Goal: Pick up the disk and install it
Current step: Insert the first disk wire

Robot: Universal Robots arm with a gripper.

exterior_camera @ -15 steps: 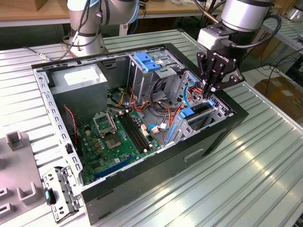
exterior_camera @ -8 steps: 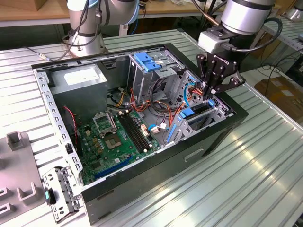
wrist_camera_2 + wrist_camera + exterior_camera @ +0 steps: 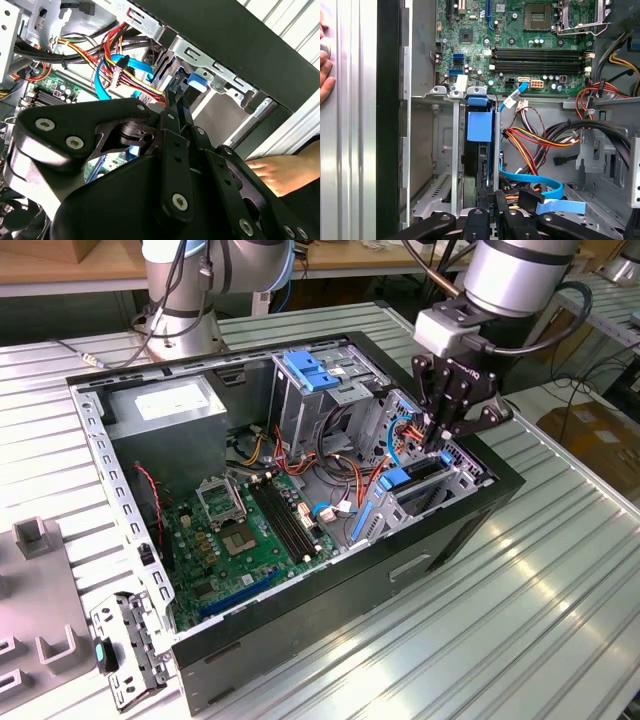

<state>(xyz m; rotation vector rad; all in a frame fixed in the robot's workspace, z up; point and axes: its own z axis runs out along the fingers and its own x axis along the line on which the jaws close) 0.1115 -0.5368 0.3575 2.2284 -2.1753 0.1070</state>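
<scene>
The disk stands on edge inside the drive bay at the front corner of the open computer case, its blue carrier end facing the motherboard. The first wrist view shows that blue carrier between the bay's grey metal walls. In the second wrist view the blue part of the disk lies just beyond the fingertips. My gripper hangs over the bay's far end, fingers drawn together and reaching down beside the disk. The closed gripper is black, and in the first wrist view my gripper points along the bay.
Red, orange and blue cables crowd the space beside the bay. A blue-topped drive cage, the motherboard and power supply fill the case. A person's hand rests outside the case wall. A second arm's base stands behind.
</scene>
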